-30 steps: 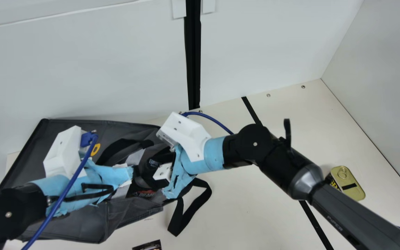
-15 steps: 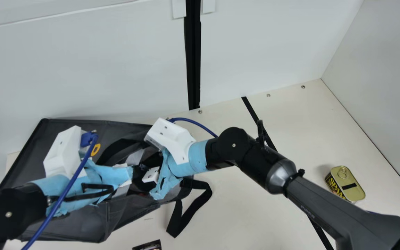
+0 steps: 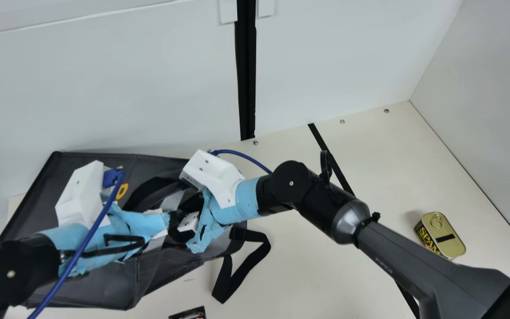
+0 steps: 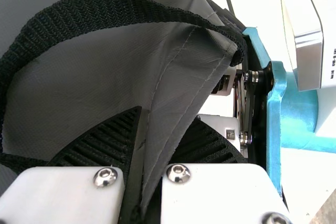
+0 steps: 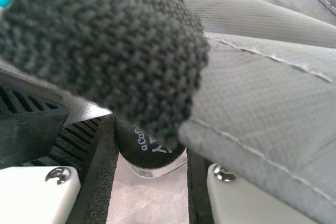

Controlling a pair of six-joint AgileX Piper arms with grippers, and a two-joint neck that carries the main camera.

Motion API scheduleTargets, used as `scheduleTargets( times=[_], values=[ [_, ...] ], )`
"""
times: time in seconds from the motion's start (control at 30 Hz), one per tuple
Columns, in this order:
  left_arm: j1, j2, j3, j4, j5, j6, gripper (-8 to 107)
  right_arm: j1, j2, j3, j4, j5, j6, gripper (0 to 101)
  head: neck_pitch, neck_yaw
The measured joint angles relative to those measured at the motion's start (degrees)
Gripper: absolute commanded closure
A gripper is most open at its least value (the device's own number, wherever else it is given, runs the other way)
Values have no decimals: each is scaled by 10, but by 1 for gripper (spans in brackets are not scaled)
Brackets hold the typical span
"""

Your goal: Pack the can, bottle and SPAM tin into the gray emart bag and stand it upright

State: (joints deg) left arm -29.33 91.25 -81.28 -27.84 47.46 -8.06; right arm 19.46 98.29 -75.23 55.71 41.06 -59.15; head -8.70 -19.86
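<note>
The gray bag (image 3: 109, 283) lies on its side at the left. My left gripper (image 3: 172, 220) is at its mouth; in the left wrist view the left gripper (image 4: 168, 115) pinches a fold of the bag's fabric (image 4: 173, 82). Reaching into the mouth is my right gripper (image 3: 189, 222), close beside the left one. In the right wrist view a black can (image 5: 144, 142) sits between the fingers of the right gripper (image 5: 151, 153), shut on its sides, partly behind a strap. The SPAM tin (image 3: 444, 237) stands on the table at the right. I cannot make out the bottle.
A black handle loop (image 3: 261, 257) sprawls from the bag onto the table (image 3: 308, 261). A small dark printed item (image 3: 188, 313) is at the bottom edge. The white back wall (image 3: 148, 88) rises close behind the bag. My right arm crosses the table's middle.
My right gripper has moved left and deeper into the bag's mouth, and the black can has gone with it. The SPAM tin is less covered by the right arm. My left arm has kept still.
</note>
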Motion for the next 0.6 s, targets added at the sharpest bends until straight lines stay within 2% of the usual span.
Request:
scheduleTargets(
  times=[0.43,0.6],
  values=[
    [0,0,0,0,0,0,107,2,-3,-3,-9,6,6,8,-1,0],
    [0,0,0,0,0,0,107,2,-11,0,-15,9,8,6,-1,0]
  ],
)
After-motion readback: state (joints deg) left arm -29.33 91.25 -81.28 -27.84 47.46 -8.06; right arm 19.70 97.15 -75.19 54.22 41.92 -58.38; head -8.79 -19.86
